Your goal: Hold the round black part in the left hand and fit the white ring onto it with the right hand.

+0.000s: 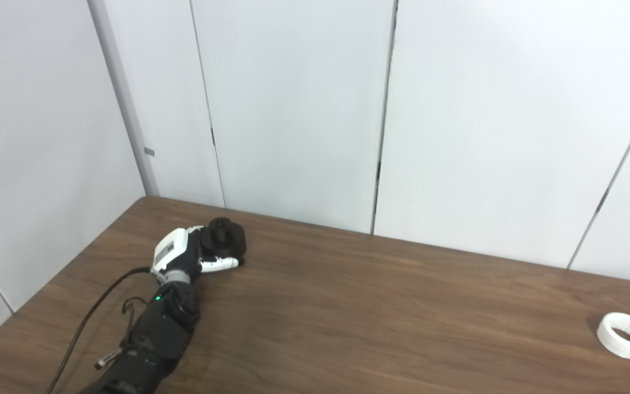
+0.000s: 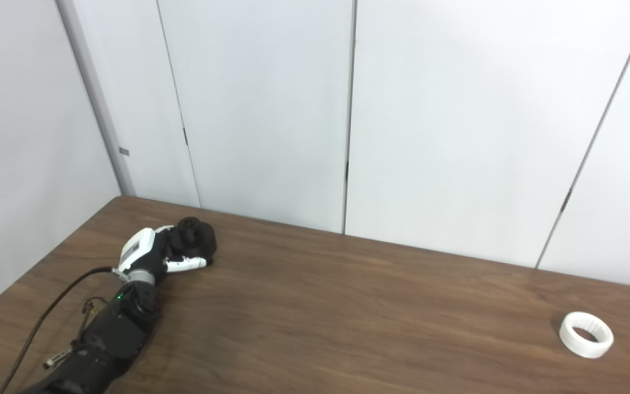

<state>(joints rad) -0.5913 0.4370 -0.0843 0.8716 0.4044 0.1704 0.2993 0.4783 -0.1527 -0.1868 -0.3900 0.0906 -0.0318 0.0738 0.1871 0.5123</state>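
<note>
Dark wood-grain table [image 1: 348, 306], seen from my head cameras. My left hand [image 1: 184, 253] lies at the far left of the tabletop, fingers curled around the round black part [image 1: 226, 236], thumb [image 1: 220, 265] laid along its near side; the part seems to rest on the surface, though I cannot be sure. White ring [image 1: 625, 335] lies flat on the table at the far right, well apart from hand and part, untouched. My right hand is out of view.
</note>
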